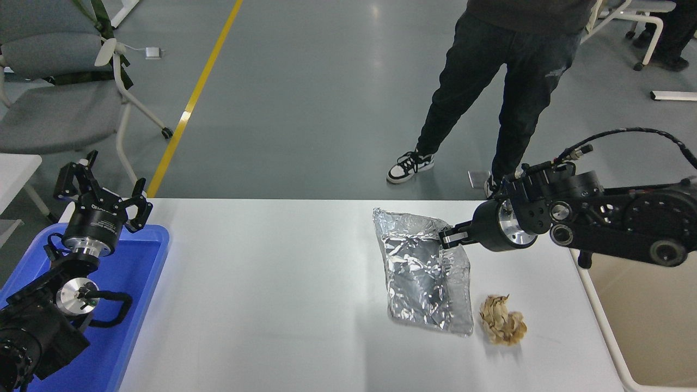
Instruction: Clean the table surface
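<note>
The white table surface [283, 283] fills the lower half of the head view. A crinkled silver foil bag [422, 269] hangs off the table at its right middle, pinched at its upper right corner by my right gripper [448, 237], which is shut on it. A crumpled tan paper ball [502, 326] lies on the table just right of the bag's lower end. My left gripper [103, 193] stands open and parked above the far end of the blue tray at the lower left.
A blue plastic tray [136, 305] sits at the table's left edge. A beige bin [648, 321] stands off the table's right edge, under my right arm. A person [501, 81] stands beyond the far edge. A grey chair [60, 103] stands far left.
</note>
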### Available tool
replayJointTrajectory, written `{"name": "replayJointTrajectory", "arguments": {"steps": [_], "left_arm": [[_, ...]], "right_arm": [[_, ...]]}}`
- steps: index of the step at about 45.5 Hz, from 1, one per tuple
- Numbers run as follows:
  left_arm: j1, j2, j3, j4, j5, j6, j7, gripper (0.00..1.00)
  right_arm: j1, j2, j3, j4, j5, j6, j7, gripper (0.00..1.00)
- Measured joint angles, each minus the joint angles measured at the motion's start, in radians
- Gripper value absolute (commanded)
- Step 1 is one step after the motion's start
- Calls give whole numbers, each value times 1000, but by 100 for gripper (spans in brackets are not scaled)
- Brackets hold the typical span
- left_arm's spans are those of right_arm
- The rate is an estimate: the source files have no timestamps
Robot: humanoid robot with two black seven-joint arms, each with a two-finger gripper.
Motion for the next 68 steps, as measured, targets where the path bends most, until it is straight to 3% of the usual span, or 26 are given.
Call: {"name": "replayJointTrajectory", "arguments": {"steps": [11, 36, 52, 68], "left_arm": [[0, 0, 0, 0, 0, 0, 0, 100], [1, 0, 0, 0, 0, 0, 0, 100], [2, 0, 0, 0, 1, 0, 0, 100], [2, 0, 0, 0, 0, 0, 0, 100]], "right_arm": [[144, -95, -16, 35, 42, 94, -4, 0], [159, -447, -22, 18, -32, 164, 16, 0], [-9, -624, -8, -184, -68, 111, 137, 0], [-337, -519, -3, -549, 91, -111, 240, 0]]}}
